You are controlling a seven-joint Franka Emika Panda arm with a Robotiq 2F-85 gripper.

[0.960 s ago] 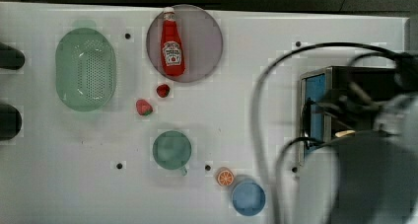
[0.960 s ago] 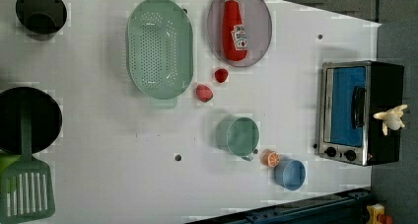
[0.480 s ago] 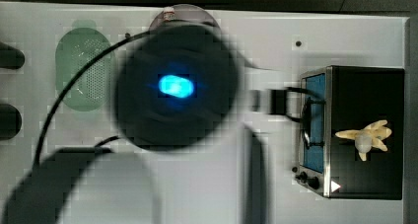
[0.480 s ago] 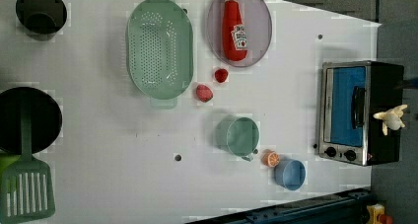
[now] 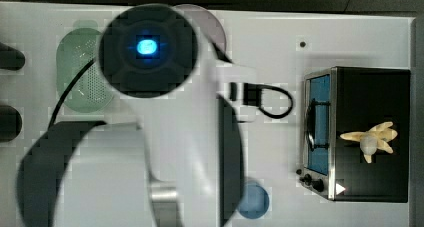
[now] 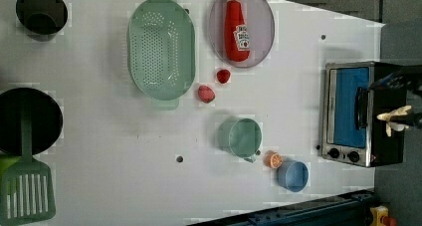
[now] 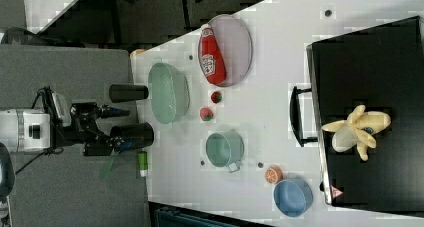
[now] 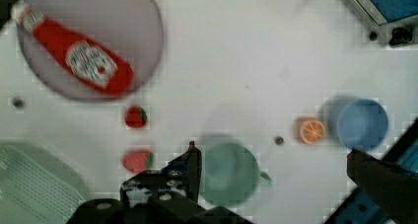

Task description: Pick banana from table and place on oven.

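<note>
The pale yellow banana (image 5: 371, 139) (image 6: 395, 117) (image 7: 356, 129) lies with its peel strips splayed on the black top of the oven (image 5: 375, 87) (image 6: 348, 111) (image 7: 370, 62), which stands at the top view's right end of the white table (image 5: 280, 42) (image 6: 99, 136). Nothing touches the banana. In the wrist view my gripper (image 8: 272, 152) is open wide with nothing held, above the table by a green cup (image 8: 229, 172). In the top view my arm (image 5: 147, 49) hangs over the table's middle and left, away from the oven.
A ketchup bottle (image 6: 237, 32) lies on a purple plate (image 6: 261, 17) beside a green colander (image 6: 160, 47). Two strawberries (image 6: 206, 93), the green cup (image 6: 241, 136), an orange slice (image 6: 272, 160) and a blue bowl (image 6: 292, 175) sit mid-table. Black pots (image 6: 41, 9) and a spatula (image 6: 26, 191) occupy the left view's left.
In the top view my arm has swung from over the oven to the table's middle and left, uncovering the banana on the oven top. The banana has not moved.
</note>
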